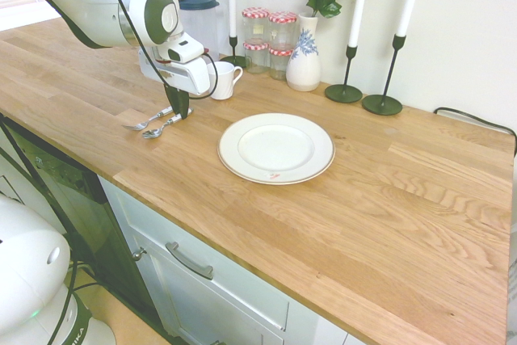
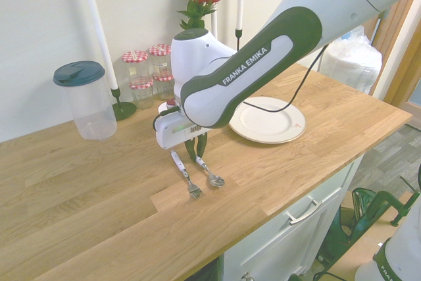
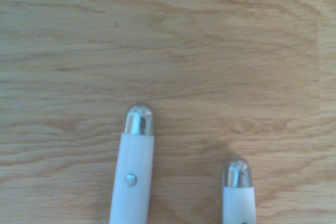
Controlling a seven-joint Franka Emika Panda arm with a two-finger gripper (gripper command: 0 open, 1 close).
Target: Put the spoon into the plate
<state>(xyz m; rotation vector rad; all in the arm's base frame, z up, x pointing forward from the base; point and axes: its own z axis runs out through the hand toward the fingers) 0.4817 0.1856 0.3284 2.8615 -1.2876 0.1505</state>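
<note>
The spoon [image 1: 153,131] lies on the wooden counter, its shiny oval bowl [image 2: 215,179] toward the counter's front edge. My gripper [image 1: 179,109] stands upright over the handle end and is closing on the spoon's handle [image 2: 199,158]. A fork [image 2: 193,190] with a white handle lies right beside the spoon. The wrist view shows two white handles with silver caps, the fork's [image 3: 137,156] and the spoon's [image 3: 237,182]. The cream plate [image 1: 233,151] sits bare on the counter a short way from the cutlery, toward the counter's middle [image 2: 289,124].
A white mug [image 1: 224,80] stands just behind the gripper. Along the back wall are a vase with a rose [image 1: 304,62], small jars [image 1: 271,42], three black candlesticks [image 1: 346,90] and a lidded plastic container [image 2: 85,100]. The counter's front edge runs close to the cutlery.
</note>
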